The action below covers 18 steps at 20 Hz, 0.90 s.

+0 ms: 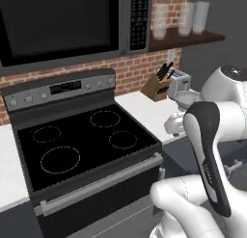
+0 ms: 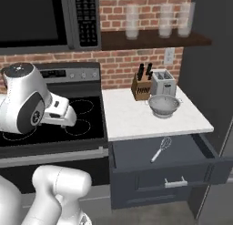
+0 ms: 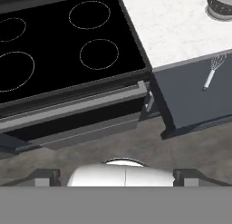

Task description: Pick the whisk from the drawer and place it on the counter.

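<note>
Lying in the open drawer (image 2: 182, 152), the whisk (image 2: 160, 148) is far off to the hand's right. The gripper (image 3: 116, 182) looks open and empty. It could bump the drawer's wall, or the thin handle could slip out.

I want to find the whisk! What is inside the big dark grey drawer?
Inside the open dark grey drawer lies one small silver wire whisk, flat on the slate-grey floor, head toward the white stone counter. The drawer's back part, under the counter, is hidden.
</note>
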### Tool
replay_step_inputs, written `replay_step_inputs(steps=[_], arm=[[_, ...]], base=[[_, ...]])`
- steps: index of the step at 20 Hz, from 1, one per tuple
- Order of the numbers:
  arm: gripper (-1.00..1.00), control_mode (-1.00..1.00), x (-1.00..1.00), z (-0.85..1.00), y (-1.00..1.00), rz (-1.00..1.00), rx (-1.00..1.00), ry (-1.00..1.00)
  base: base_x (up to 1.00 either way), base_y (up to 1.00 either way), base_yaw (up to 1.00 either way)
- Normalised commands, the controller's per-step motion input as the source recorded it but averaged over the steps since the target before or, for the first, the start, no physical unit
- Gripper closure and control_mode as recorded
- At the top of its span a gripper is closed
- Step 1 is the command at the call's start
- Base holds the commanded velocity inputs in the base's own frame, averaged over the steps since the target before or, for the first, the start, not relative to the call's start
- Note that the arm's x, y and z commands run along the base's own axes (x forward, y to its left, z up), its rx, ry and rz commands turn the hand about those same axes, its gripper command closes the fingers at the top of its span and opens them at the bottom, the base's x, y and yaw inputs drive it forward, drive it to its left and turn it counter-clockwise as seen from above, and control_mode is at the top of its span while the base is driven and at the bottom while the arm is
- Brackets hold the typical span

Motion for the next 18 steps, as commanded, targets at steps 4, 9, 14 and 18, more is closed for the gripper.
replay_step_inputs(steps=[4,9,14,18], arm=[[-1.00,1.00,0.00,0.00,0.00,0.00,0.00,0.00],[-1.00,1.00,0.00,0.00,0.00,0.00,0.00,0.00],[-1.00,1.00,0.00,0.00,0.00,0.00,0.00,0.00],[-1.00,-1.00,0.24,-0.37,0.14,-0.32,0.00,0.14]], base=[[0.06,0.31,-0.82],[0.20,0.29,-0.81],[0.15,0.86,-0.65],[0.00,0.00,0.00]])
